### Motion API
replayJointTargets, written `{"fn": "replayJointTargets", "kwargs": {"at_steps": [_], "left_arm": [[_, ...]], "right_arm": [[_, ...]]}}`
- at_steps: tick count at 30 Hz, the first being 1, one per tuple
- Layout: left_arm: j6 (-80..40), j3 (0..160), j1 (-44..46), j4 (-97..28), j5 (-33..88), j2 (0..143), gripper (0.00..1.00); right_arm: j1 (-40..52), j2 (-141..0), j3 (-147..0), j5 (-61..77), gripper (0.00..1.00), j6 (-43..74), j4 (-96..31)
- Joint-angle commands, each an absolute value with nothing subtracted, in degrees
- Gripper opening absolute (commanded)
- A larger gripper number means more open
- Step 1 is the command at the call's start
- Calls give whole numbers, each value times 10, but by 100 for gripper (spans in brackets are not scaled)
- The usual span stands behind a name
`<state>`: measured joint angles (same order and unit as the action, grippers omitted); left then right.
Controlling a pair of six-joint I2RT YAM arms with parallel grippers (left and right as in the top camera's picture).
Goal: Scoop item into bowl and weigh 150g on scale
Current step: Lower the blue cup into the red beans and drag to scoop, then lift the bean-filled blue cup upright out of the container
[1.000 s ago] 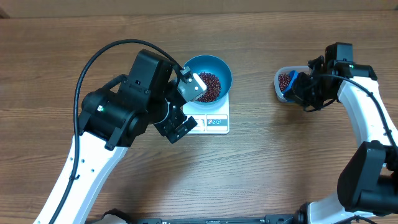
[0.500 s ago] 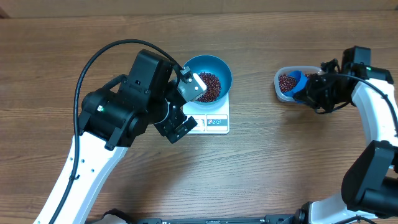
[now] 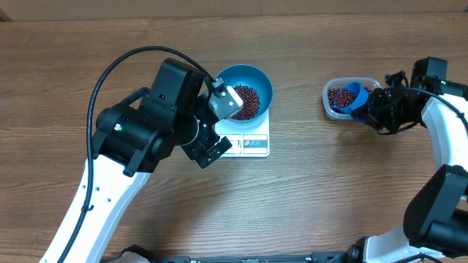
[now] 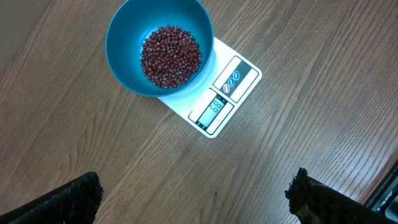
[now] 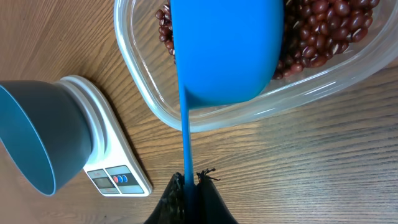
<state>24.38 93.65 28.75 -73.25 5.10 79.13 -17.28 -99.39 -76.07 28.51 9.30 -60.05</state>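
Glossy beans (image 4: 170,55) are sitting in a smooth blue bowl (image 4: 124,31) on a flat scale (image 4: 239,74); left gripper (image 4: 196,199) is gaping over wood-grain table (image 4: 311,93), right gripper (image 5: 186,190) clenching a scoop (image 5: 224,50).

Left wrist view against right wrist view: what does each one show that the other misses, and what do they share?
Only the left wrist view shows the beans lying inside the bowl and the digits on the display of the scale. Only the right wrist view shows the clear tub holding more beans, and the blue scoop over it, its handle pinched in the shut right gripper. Both show the bowl standing on the scale, on the wooden table.
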Motion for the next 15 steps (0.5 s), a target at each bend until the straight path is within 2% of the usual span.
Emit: {"fn": "replayJointTargets", "kwargs": {"at_steps": [1, 7, 15], "left_arm": [[244, 948, 285, -733, 49, 787, 100], [244, 948, 285, -733, 49, 787, 99], [244, 948, 285, -733, 49, 787, 100]], "right_arm": [[-178, -1000, -772, 294, 4, 88, -604], [-178, -1000, -772, 371, 4, 71, -594], [-198, -1000, -772, 407, 4, 59, -613]]}}
